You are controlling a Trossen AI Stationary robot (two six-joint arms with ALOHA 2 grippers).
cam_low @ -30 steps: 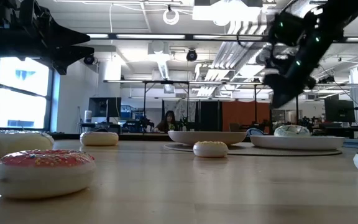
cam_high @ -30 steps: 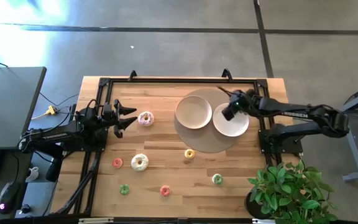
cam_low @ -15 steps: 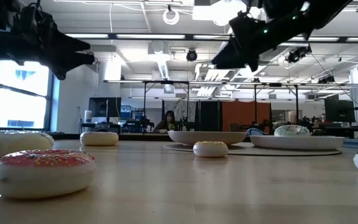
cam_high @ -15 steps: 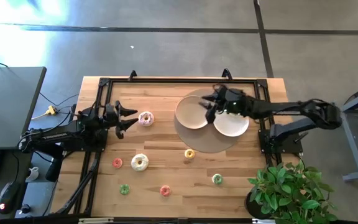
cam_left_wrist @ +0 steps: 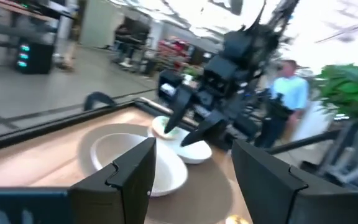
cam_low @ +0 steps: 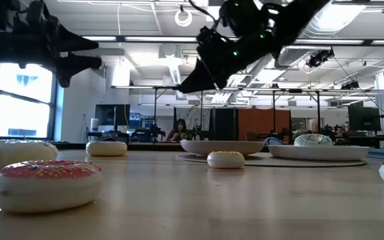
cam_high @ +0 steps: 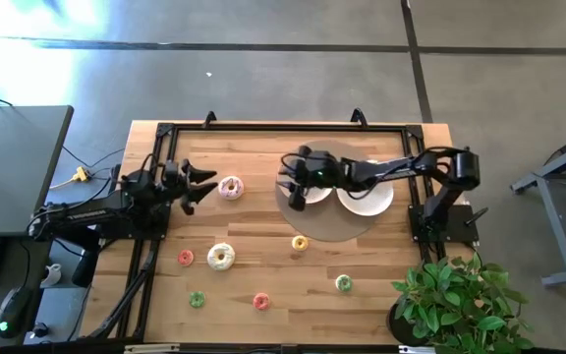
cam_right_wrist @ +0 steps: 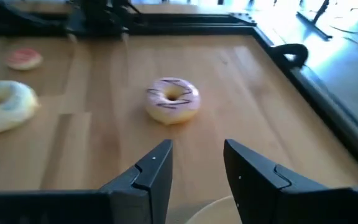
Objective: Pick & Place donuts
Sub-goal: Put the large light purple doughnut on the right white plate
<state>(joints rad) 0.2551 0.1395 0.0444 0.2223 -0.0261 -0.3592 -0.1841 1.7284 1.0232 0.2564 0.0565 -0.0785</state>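
High view: right gripper (cam_high: pixel 291 185) out over the beige plate (cam_high: pixel 314 187), fingers spread, empty, aimed at the pink donut (cam_high: pixel 230 187) just ahead. Left gripper (cam_high: pixel 202 183) parked just short of that donut on its other side, fingers also apart. White plate (cam_high: pixel 371 201) behind the right gripper. White donut (cam_high: pixel 221 257), yellow donut (cam_high: pixel 300 243) and four smaller rings scattered on pale wood planks.

Low view: glossy moulded rings on smooth wood; red donut (cam_low: pixel 45 184) nearest, both grippers aloft.

Left wrist view: beige plate shallow, rounded, sitting on a flat mat.

Right wrist view: pink donut (cam_right_wrist: pixel 172 99) dead ahead of the open fingers, dark stripes on its icing.

Likely step: reaching for a pick. Next: advance, descend, straddle the ring, close.
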